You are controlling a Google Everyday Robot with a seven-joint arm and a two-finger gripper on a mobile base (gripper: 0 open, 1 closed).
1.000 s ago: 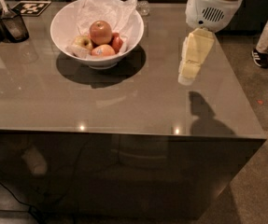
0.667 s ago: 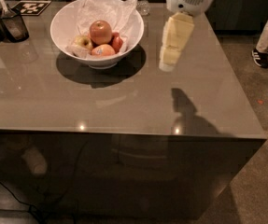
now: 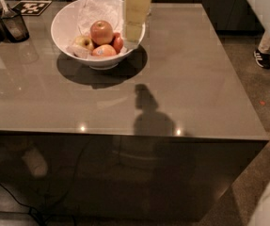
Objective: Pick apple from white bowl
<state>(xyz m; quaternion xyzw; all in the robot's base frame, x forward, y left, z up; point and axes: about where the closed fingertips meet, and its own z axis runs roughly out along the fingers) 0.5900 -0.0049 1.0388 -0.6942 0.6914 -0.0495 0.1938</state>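
The white bowl (image 3: 64,34) stands at the back left of the grey table, lined with crinkled white paper. The apple (image 3: 101,32), large and red-orange, lies on top in it. A smaller yellow-green apple (image 3: 84,43), a pinkish apple (image 3: 104,51) and a dark red apple (image 3: 118,42) lie around it. My gripper (image 3: 133,40) hangs down over the bowl's right rim, just right of the apple, its pale yellow fingers (image 3: 135,18) pointing down.
A small dark cup with a utensil (image 3: 13,25) stands at the far left. A black-and-white marker tag (image 3: 35,7) lies behind it. A person's shoe (image 3: 262,58) is on the floor past the table's right edge.
My gripper has moved left across the table, from right of the bowl to over the bowl's right rim. The apples have not moved.
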